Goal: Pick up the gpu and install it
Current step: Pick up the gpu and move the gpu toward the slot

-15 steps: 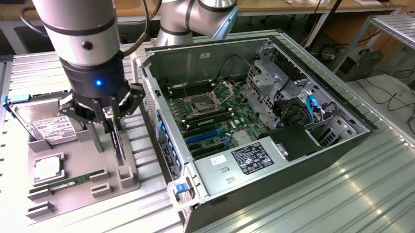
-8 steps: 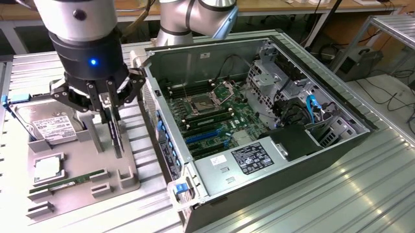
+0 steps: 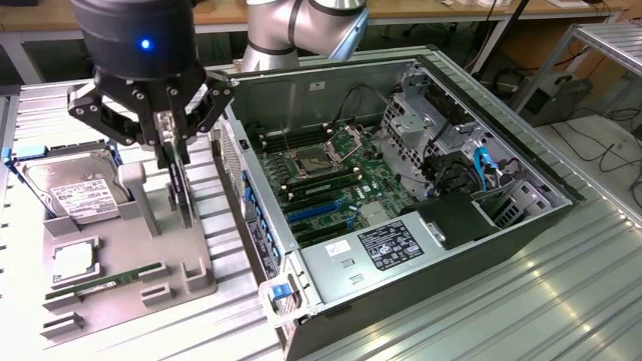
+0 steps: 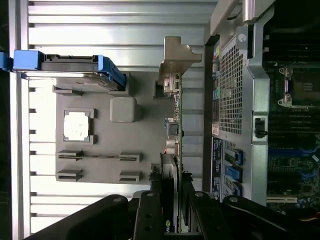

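Observation:
The gpu is a thin black card standing on edge over the grey fixture tray, left of the open computer case in the exterior view. My gripper comes down on the card's top edge, shut on it with a finger on each face. In the wrist view the gpu runs edge-on away from the gripper, and its silver end bracket is at the far end. I cannot tell whether the card's lower edge still rests in the tray. The motherboard's blue slots lie inside the case.
On the tray are a silver hard drive in a blue frame, a processor chip and a green memory stick. The case's perforated rear wall stands close beside the card. Cables and a drive cage crowd the case's far side.

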### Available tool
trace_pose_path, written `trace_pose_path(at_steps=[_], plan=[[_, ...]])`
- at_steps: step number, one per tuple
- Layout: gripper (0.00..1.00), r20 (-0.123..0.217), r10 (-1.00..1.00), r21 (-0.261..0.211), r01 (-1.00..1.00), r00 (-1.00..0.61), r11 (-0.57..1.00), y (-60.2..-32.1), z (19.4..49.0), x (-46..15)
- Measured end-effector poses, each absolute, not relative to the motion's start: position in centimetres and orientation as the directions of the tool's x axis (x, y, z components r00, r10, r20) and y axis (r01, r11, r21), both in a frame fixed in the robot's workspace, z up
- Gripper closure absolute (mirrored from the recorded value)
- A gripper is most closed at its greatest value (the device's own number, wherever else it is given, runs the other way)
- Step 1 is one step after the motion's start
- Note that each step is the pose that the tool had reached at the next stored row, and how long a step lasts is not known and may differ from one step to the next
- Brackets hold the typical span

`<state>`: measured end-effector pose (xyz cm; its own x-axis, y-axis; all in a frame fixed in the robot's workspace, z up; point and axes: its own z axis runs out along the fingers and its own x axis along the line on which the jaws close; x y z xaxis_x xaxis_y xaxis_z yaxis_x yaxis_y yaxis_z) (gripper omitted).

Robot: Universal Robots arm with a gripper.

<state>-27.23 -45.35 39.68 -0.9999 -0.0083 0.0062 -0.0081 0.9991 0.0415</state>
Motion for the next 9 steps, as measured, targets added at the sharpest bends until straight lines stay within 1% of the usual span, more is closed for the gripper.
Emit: trace_pose_path(at_steps=[2, 5, 9], plan=[[0.74, 0.01, -0.008, 0.041, -0.008, -1.0, 0.999, -45.6, 40.7, -26.6], [0.74, 0.02, -0.008, 0.041, -0.007, -1.0, 0.999, -46.1, 43.0, -24.5], [0.74, 0.03, -0.008, 0.042, -0.007, -1.0, 0.999, -46.3, 44.6, -22.6]])
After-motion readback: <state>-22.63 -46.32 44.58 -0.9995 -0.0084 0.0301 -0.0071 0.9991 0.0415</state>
